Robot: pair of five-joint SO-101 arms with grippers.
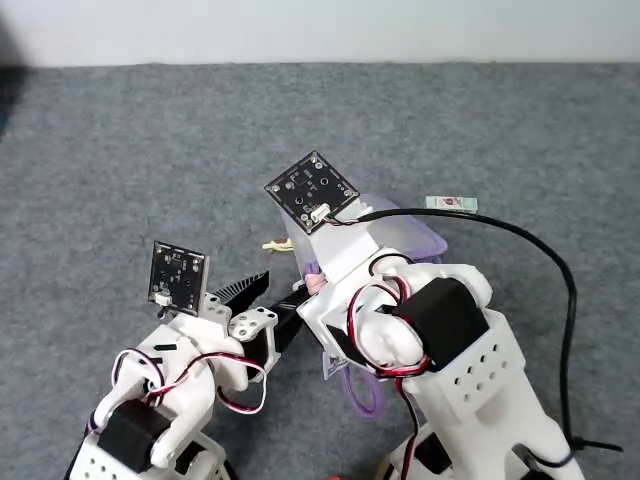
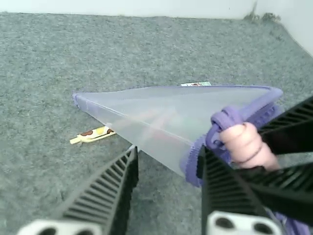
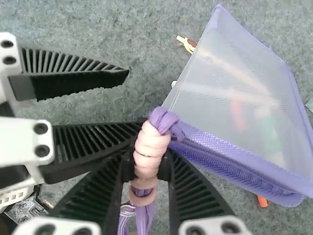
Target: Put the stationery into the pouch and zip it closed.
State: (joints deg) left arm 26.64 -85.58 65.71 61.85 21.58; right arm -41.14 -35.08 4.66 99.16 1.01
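**High view:** Grey carpet (image 1: 120,140) covered the table. A small card (image 1: 450,204) lay upper right of centre, its print too small to read. A yellow pen (image 1: 278,244) lay just left of the pouch (image 1: 420,235). The right arm (image 1: 440,340) reached in from the lower right and hid most of the pouch. The left gripper (image 1: 275,300) sat left of centre.

**Left wrist view:** The translucent, purple-edged pouch crossed mid-frame, tilted. The left gripper's 2 fingers stood spread at the bottom edge.

**Right wrist view:** At bottom centre, the right gripper (image 3: 146,164) was pinched on the pink pull (image 3: 146,147) at the pouch's corner. Blurred items showed inside the pouch. An orange item (image 3: 261,200) showed at its lower right edge.
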